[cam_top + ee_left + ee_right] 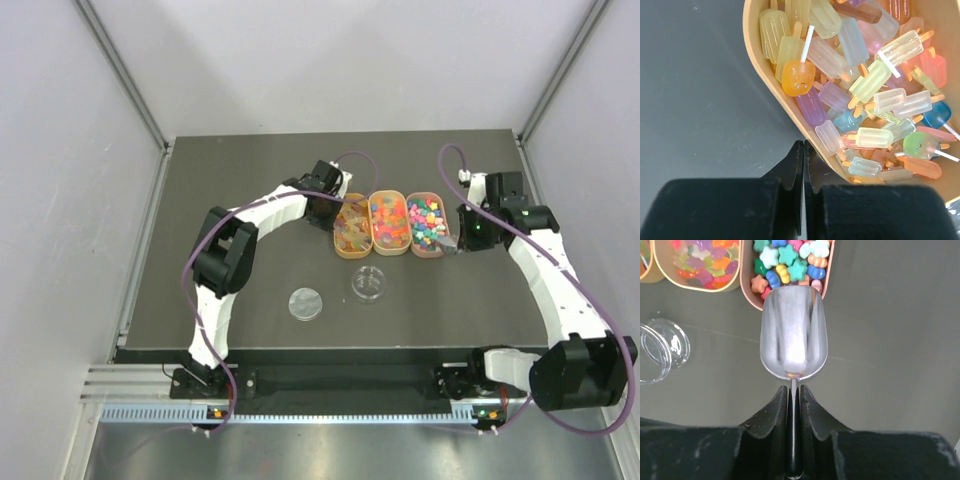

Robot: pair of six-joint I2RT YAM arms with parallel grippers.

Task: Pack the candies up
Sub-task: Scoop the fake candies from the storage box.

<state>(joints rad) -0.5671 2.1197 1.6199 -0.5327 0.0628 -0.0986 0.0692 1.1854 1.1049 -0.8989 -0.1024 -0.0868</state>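
Pastel star- and flower-shaped candies [790, 257] fill the right tray [743, 280] of a row of three, at 10 o'clock from the steel scoop [794, 335]. The scoop's bowl is empty and its lip overlaps that tray's near rim. The right gripper [794, 390] is clamped on the scoop's thin handle. The clear dish [370, 284], at 7 o'clock from the trays with its lid [305, 302] beside it, appears to hold nothing, so the first scooping seems to be the step in hand. Next, the lip must dip under the candies, then lift level toward the dish. The right arm arcs in from 3 o'clock. The left arm bends in from 9 o'clock. The left gripper [803, 150], pressed closed and empty, sits at the left tray [751, 50] of popsicle-shaped gummies [870, 82].
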